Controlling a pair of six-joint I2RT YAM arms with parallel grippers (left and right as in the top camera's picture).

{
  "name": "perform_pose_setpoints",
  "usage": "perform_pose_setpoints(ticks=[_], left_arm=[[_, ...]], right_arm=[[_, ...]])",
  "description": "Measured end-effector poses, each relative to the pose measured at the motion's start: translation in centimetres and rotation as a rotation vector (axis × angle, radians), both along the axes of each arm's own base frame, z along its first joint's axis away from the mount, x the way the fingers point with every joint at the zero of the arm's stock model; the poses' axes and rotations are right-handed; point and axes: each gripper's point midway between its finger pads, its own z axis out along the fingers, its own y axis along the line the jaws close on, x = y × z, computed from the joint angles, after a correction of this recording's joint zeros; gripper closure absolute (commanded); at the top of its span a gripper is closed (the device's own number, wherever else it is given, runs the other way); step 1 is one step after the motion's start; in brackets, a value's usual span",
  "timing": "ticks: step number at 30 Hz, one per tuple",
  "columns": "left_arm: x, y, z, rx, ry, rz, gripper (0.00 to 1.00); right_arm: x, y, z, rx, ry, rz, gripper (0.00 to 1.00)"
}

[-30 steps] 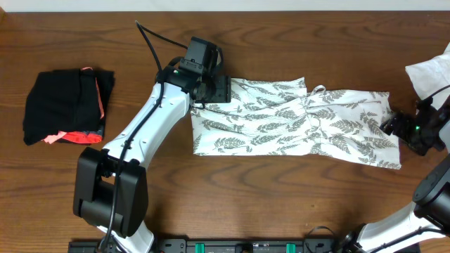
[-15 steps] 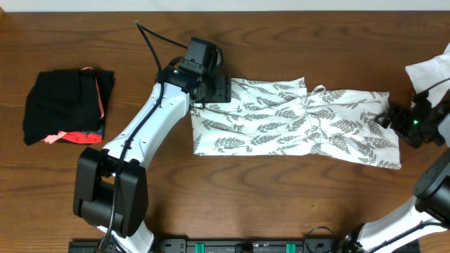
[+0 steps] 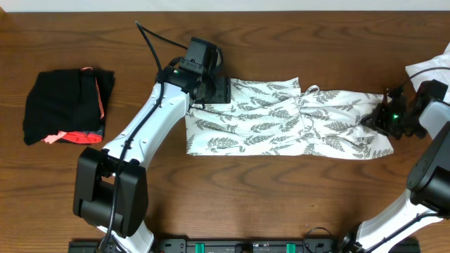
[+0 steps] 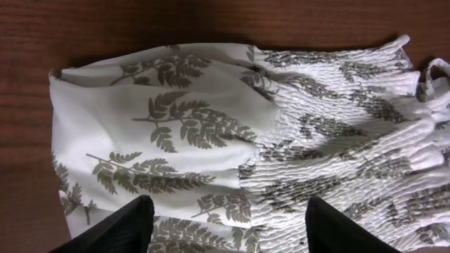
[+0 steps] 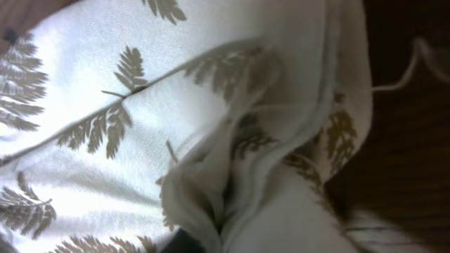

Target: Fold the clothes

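Overhead: the dress (image 3: 281, 119) lay spread lengthwise mid-counter (image 3: 281, 204), with a black bundle (image 3: 67, 105) far left and a white cloth (image 3: 429, 70) at the right edge. The left gripper (image 3: 214, 91) stood over the dress's upper left corner, the right gripper (image 3: 376, 118) at its right end.
Left wrist: jaws apart above the dress, holding nothing.
Right wrist: jaws together, fabric bunched in them.
We judged the first fold not yet begun. The next move called for tugging the right end back outward to straighten it.

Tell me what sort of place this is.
Probably a robotics lab bench for folding trials: left arm and right arm at a wooden table, a dress spread out, a black bundle aside.
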Motion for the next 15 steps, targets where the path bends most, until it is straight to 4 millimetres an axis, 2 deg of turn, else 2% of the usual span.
perform_pose_setpoints(ticks=[7,15], left_arm=[[0.0,0.0,0.0,0.000,0.001,0.000,0.30],[0.0,0.0,0.0,0.000,0.001,0.000,0.30]], right_arm=[[-0.2,-0.2,0.0,0.037,0.024,-0.073,0.99],[-1.9,-0.9,0.3,0.054,0.093,-0.134,0.99]])
